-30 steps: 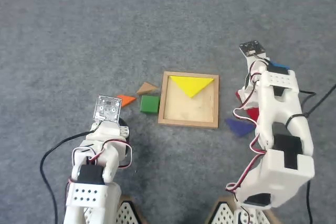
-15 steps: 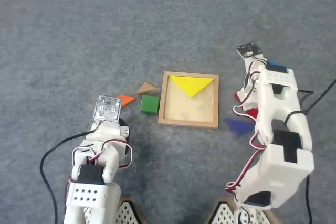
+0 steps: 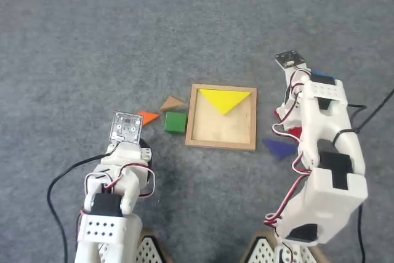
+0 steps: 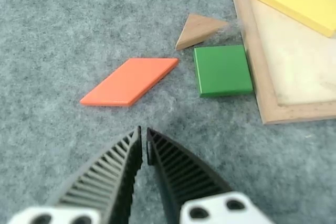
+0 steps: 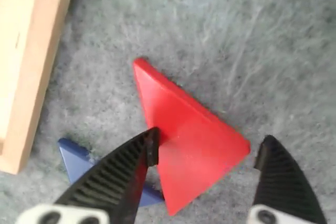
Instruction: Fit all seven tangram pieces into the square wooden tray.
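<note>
**Right gripper spread over red triangle, left closed on nothing**

Tray (image 3: 191, 115) is mid-table on the grey mat (image 3: 86, 47). One piece is in: the yellow triangle (image 3: 225, 99), long edge along the tray's far wall.

Left arm's side of the tray, all flat on the mat:
- green square (image 3: 176, 121), just beside the tray's outer wall
- brown triangle (image 3: 173, 102), just beyond the square
- orange parallelogram (image 3: 148, 117), next to the square on the side away from the tray

Left gripper (image 4: 143, 136): fingers pressed together, nothing between them. It sits over bare mat near the parallelogram, not touching it.

Right arm's side: the red triangle (image 5: 186, 140) lies flat near the tray. The blue piece (image 5: 79, 156) is close beside it; can't tell if they touch.

Right gripper (image 5: 209, 148): fingers wide apart, straddling the red triangle. One tip is at the triangle's edge, the other just off its far corner. Not clamped.
</note>
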### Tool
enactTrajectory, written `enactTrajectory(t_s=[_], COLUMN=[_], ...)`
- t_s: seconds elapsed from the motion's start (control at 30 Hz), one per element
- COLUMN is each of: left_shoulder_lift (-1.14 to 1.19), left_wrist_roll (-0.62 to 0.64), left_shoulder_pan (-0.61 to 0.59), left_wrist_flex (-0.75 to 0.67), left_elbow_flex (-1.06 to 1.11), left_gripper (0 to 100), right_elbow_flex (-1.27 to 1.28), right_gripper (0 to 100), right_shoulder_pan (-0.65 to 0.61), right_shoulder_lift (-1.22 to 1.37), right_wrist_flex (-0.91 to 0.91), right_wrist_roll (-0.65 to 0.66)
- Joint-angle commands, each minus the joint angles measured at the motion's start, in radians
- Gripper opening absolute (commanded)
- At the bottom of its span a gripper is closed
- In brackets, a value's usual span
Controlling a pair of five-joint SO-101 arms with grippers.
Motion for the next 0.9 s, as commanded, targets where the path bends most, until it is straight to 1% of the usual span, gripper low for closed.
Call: enactTrajectory(t_s=[0.0, 0.3, 0.4, 0.6, 0.87], left_shoulder_lift=[-0.012, -0.012, -0.012, -0.012, -0.012], left_wrist_roll=[0.006, 0.006, 0.006, 0.006, 0.006], left_shoulder_pan=[-0.003, -0.003, -0.003, -0.003, -0.003], left_wrist_flex=[0.000, 0.000, 0.000, 0.000, 0.000], left_elbow_flex=[-0.018, -0.018, -0.018, -0.018, -0.018], left_gripper=[1, 1, 1, 1, 1], right_elbow_flex=[-0.003, 0.002, 0.012, 0.008, -0.137], right_gripper=[32.2, 31.2, 23.8, 0.7, 0.8], right_shoulder_pan=[0.012, -0.008, -0.012, -0.013, -0.010], right_shoulder_lift=[0.001, -0.025, -0.027, -0.038, -0.038], right_wrist_flex=[0.013, 0.016, 0.028, 0.041, 0.183], right_wrist_roll=[0.029, 0.034, 0.034, 0.021, -0.091])
